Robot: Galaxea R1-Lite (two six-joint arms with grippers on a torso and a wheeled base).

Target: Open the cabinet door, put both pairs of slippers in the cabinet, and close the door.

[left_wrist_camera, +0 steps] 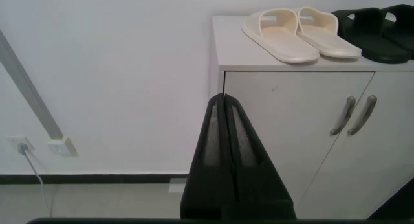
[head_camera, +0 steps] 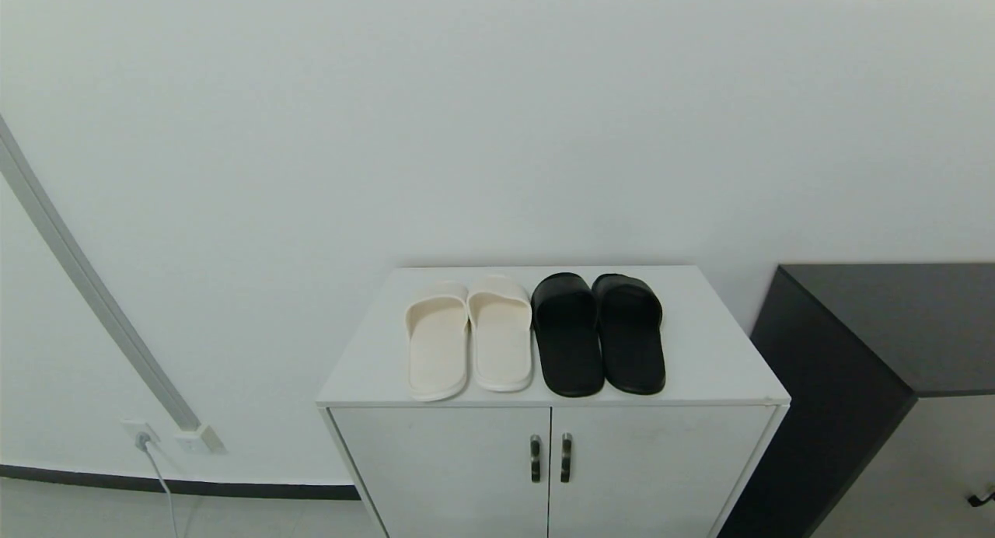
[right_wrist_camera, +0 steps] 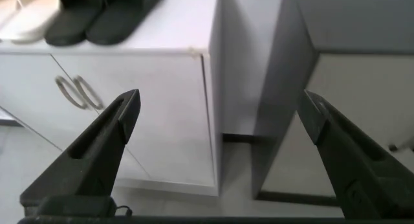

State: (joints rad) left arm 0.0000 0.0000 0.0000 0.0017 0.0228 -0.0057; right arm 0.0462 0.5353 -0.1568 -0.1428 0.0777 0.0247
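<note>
A white cabinet [head_camera: 544, 476] stands against the wall with both doors closed and two dark handles [head_camera: 549, 457] at the middle. On its top lie a cream pair of slippers [head_camera: 469, 337] on the left and a black pair of slippers [head_camera: 600, 333] on the right, side by side. My left gripper [left_wrist_camera: 224, 101] is shut and empty, low and to the left of the cabinet [left_wrist_camera: 304, 120], with the cream slippers [left_wrist_camera: 301, 33] above it. My right gripper [right_wrist_camera: 220, 104] is open, low off the cabinet's right front corner [right_wrist_camera: 194, 56]; the black slippers [right_wrist_camera: 103, 13] lie on top.
A tall dark grey cabinet [head_camera: 847, 367] stands close to the right of the white one, with a narrow gap between. On the wall at the left, a grey cable duct [head_camera: 85, 289] runs down to sockets [head_camera: 140, 433] with a plugged cord. Light floor lies below.
</note>
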